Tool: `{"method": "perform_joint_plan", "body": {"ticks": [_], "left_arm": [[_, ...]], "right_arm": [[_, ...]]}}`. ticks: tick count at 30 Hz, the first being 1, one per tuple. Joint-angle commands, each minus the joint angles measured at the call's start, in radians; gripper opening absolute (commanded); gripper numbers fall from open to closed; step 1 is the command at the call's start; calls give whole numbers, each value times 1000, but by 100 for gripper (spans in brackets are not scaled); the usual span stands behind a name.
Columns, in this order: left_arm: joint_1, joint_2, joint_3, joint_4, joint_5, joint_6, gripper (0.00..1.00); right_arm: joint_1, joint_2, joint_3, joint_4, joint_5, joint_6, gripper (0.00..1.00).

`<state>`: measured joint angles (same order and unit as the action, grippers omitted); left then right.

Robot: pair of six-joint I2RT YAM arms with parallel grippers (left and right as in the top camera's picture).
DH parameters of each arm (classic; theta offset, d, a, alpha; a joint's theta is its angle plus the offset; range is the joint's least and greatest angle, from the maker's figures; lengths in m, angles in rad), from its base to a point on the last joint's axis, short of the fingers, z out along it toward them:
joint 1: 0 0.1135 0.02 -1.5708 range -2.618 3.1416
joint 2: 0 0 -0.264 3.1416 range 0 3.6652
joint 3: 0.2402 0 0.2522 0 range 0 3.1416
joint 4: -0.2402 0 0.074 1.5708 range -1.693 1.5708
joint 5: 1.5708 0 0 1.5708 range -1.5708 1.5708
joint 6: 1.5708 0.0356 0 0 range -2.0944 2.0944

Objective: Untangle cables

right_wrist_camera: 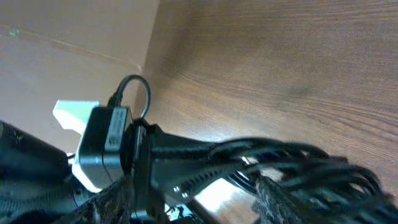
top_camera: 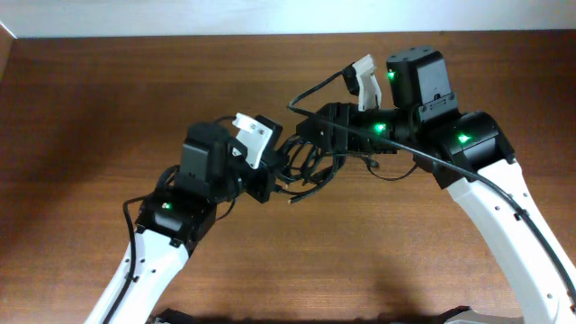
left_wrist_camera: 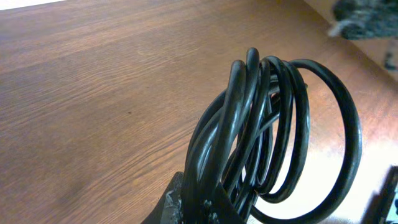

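Looped cables (left_wrist_camera: 233, 118) bunched, clamped in the left gripper (left_wrist_camera: 199, 208).

**Inspector A:** Overhead view?
**Inspector B:** Evenly lit and sharp. Soft shadows darken the table (top_camera: 90, 135) near the bottom edge. Green indicator lights (top_camera: 462, 139) glow.
**A:** Left wrist?
**B:** Bright. Glossy highlights run along the cables (left_wrist_camera: 230, 124). The top right corner is blurred.
**A:** Right wrist?
**B:** Dimmer, with a warm cast. The near foreground is out of focus, and a white glare patch sits on the wood below the cables.
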<state>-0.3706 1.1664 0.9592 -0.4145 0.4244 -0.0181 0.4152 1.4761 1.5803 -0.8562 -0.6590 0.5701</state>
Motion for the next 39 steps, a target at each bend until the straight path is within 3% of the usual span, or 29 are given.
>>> {"method": "perform_joint_plan", "body": {"ticks": [1, 6, 9, 17, 23, 26, 29, 32, 34, 39], "left_arm": [[-29, -28, 4, 23, -6, 6, 0], [-31, -33, 4, 99, 13, -164, 0], [-31, -35, 4, 175, 170, -172, 0], [-31, -35, 4, 186, 254, -181, 0], [-30, -35, 4, 362, 254, -387, 0], [-30, -35, 4, 438, 323, -393, 0], [-30, -35, 4, 466, 347, -393, 0], [-30, -35, 4, 459, 358, -388, 0], [-30, -35, 4, 458, 358, -384, 0], [2, -35, 4, 442, 354, -385, 0]], "right_arm": [[3, -5, 14, 8, -9, 15, 62], [3, -3, 13, -32, 126, 15, 62], [3, -3, 13, -21, 160, 19, 62], [3, 18, 13, -23, 174, 23, 57], [3, 21, 13, -27, 174, 23, 54], [3, 21, 13, -26, 175, 23, 54], [3, 21, 13, -27, 175, 23, 43], [3, 21, 13, -27, 175, 23, 17], [3, 21, 13, -29, 175, 23, 7], [-4, 21, 13, -61, 181, 22, 4]]}}
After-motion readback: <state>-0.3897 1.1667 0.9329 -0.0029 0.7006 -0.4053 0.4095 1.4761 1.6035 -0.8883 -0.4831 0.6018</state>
